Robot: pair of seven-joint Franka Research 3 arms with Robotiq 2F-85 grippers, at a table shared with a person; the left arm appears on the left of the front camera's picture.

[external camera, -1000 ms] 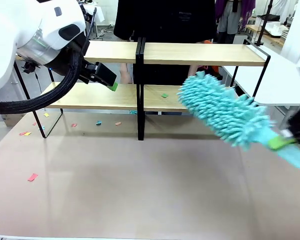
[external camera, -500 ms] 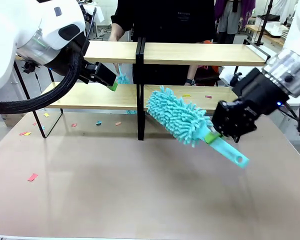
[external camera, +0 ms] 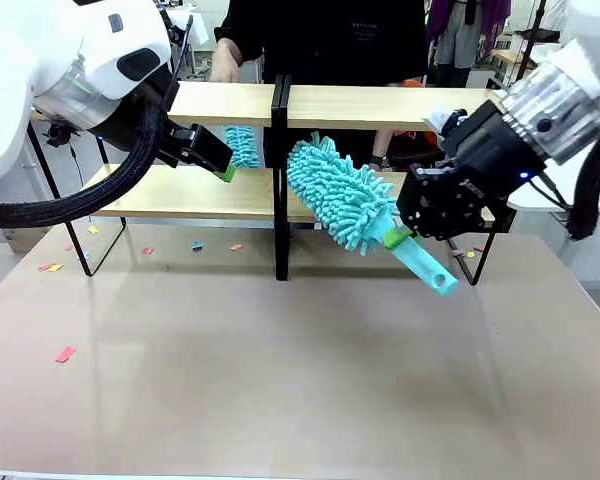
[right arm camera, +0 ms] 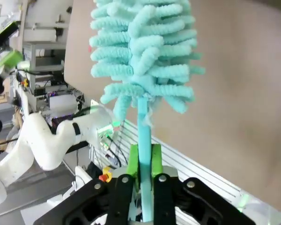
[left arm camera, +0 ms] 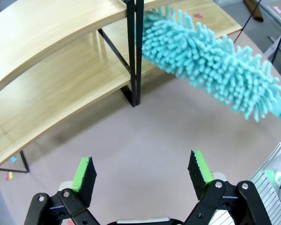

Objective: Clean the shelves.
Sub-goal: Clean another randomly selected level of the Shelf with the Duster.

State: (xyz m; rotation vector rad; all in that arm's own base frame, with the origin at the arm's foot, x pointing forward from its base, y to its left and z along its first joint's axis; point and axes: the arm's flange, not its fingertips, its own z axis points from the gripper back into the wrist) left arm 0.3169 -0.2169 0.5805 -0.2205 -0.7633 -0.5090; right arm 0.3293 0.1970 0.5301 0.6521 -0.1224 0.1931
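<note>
The shelves (external camera: 400,108) stand across the far side of the table, light-wood boards in black frames. My right gripper (external camera: 410,236) is shut on the handle of a fluffy teal duster (external camera: 335,195), whose head lies against the lower board beside the black middle post. In the right wrist view the gripper (right arm camera: 143,161) clamps the teal handle with the duster head (right arm camera: 143,56) above. My left gripper (external camera: 223,170) hovers open and empty by the left rack. Its wrist view shows the open left gripper (left arm camera: 141,171), the shelves (left arm camera: 51,70) and the duster (left arm camera: 210,61).
A person stands behind the shelves, one hand (external camera: 223,62) above the upper left board, with a second teal duster (external camera: 242,145) between the left boards. Small paper scraps (external camera: 65,353) lie on the beige tabletop (external camera: 280,380) at the left and under the left rack.
My right arm swung the duster from the table's right side leftward up to the lower shelf by the middle post. The person's duster came in behind the left rack. The left arm stayed still.
</note>
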